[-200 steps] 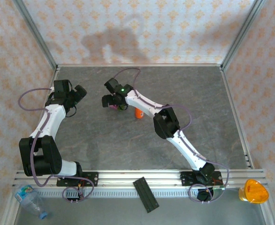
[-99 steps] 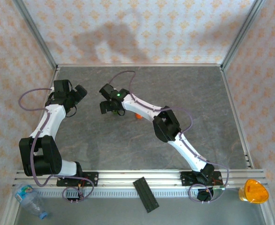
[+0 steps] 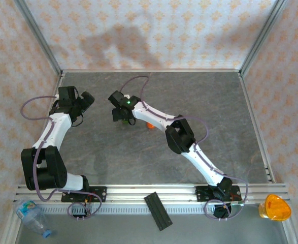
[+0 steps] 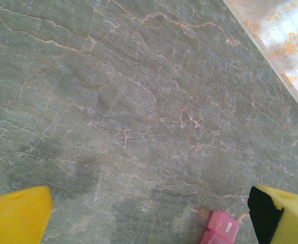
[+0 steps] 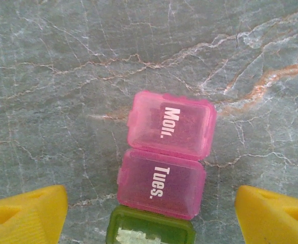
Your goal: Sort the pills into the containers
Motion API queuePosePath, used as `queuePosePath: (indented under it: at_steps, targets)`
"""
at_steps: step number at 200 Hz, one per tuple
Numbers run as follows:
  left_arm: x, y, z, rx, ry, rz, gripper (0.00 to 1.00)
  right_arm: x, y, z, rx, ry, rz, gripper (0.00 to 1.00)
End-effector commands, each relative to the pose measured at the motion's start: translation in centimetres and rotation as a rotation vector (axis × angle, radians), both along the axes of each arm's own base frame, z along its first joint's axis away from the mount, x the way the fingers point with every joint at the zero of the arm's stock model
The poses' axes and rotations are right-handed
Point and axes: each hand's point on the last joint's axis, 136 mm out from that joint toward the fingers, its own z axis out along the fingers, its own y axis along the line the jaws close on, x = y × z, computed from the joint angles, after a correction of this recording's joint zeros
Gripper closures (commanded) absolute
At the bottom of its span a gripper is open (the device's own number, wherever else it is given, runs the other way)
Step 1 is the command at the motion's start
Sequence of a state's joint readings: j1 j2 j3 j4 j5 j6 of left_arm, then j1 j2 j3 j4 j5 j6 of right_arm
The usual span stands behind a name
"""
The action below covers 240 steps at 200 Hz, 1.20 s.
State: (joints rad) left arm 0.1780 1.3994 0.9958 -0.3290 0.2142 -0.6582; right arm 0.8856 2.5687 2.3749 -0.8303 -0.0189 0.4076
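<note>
The containers lie flat on the grey marble table: a pink box marked "Mon." [image 5: 171,131], a pink-purple box marked "Tues." [image 5: 161,183] and a green box [image 5: 151,231], joined in a row. My right gripper [image 5: 149,218] is open above them, one yellow fingertip [image 5: 24,216] on each side of the row, with a gap on both sides. In the top view the right gripper [image 3: 119,117] covers them. My left gripper [image 4: 149,218] is open with nothing between its fingers; a pink box [image 4: 222,227] lies close to its right fingertip [image 4: 283,213]. The pills are out of view.
An orange bottle [image 3: 149,124] stands just right of the right gripper, partly under that arm. The left gripper [image 3: 85,101] hovers at the left of the table. A black strip [image 3: 158,211] lies on the near rail. Metal frame posts and walls bound the table.
The right gripper has barely moved over the containers, which showed pink beneath it a second ago and are covered in the top view now. The left arm has not moved.
</note>
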Motion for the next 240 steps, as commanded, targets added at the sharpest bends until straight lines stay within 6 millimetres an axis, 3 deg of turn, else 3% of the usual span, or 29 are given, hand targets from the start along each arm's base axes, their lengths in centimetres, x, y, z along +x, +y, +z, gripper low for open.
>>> queuePosePath:
  at_steps: [1,82,156,184,203,240]
  targets:
    - [0.3,0.1,-0.3,-0.019,-0.005,0.007,0.0,0.1,0.0,-0.9,-0.023,-0.015,-0.043,0.16]
    - [0.3,-0.1,-0.6,-0.037,-0.006,0.009,0.0,0.4,-0.7,-2.3,-0.087,-0.047,-0.1,0.31]
    - [0.3,-0.1,-0.5,-0.041,-0.011,0.013,0.0,0.1,-0.7,-2.0,-0.106,-0.054,-0.074,0.56]
    - [0.2,-0.2,-0.5,-0.061,-0.002,0.031,0.0,0.0,-0.5,0.2,-0.088,-0.073,-0.042,0.75]
    - [-0.4,0.0,-0.8,-0.096,0.014,0.086,0.0,0.1,-0.2,2.9,-0.051,-0.095,-0.008,0.82]
    - [0.2,-3.7,0.2,-0.253,-0.081,-0.059,0.0,-0.5,0.4,8.7,0.074,-0.108,0.095,0.86]
